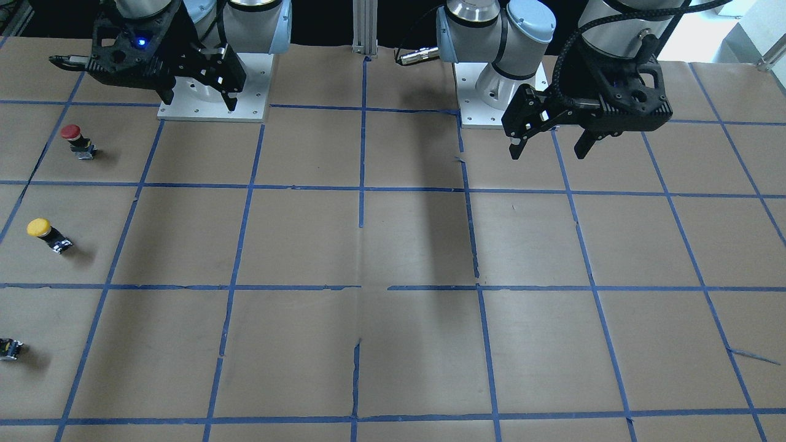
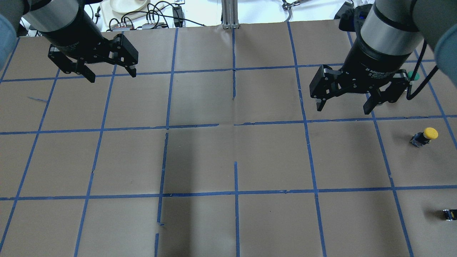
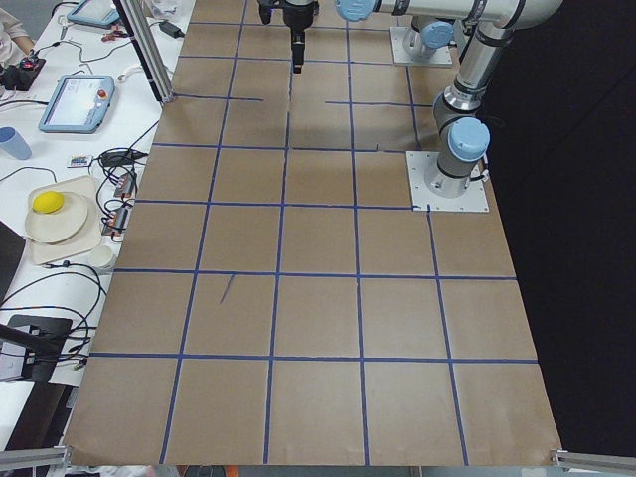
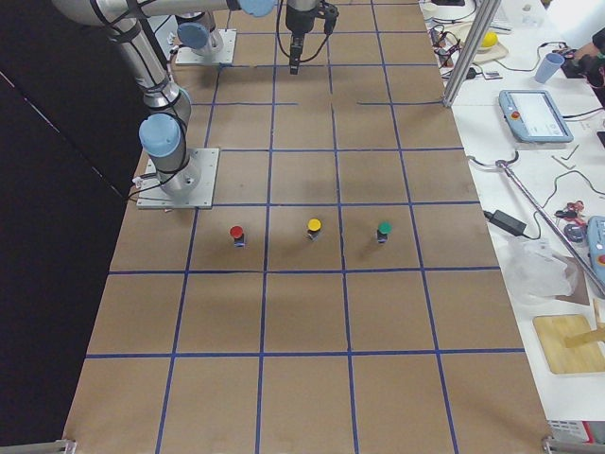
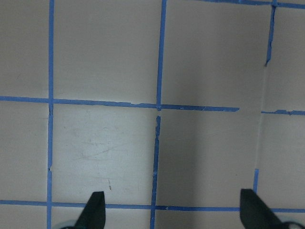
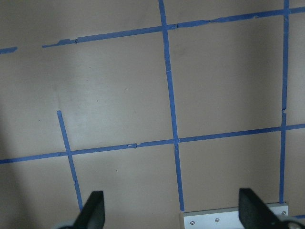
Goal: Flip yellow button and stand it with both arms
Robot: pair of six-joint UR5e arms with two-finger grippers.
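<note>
The yellow button [image 1: 40, 229] stands on the brown paper table at the robot's far right, cap up on its black and silver body. It also shows in the overhead view [image 2: 425, 135] and the right side view [image 4: 314, 227]. My right gripper [image 1: 199, 102] [image 2: 343, 108] is open and empty, held high, apart from the button and nearer the table's middle. Its fingertips [image 6: 93, 210] frame bare paper. My left gripper [image 1: 548, 152] [image 2: 112, 75] is open and empty, high over the table's other half. Its fingertips [image 5: 95, 210] frame bare paper.
A red button [image 1: 76, 139] stands toward the robot from the yellow one. A green button [image 4: 384, 230] stands on the operators' side, partly hidden in the overhead view [image 2: 412, 75]. White arm base plates [image 1: 184, 110] [image 1: 476, 118] sit at the back.
</note>
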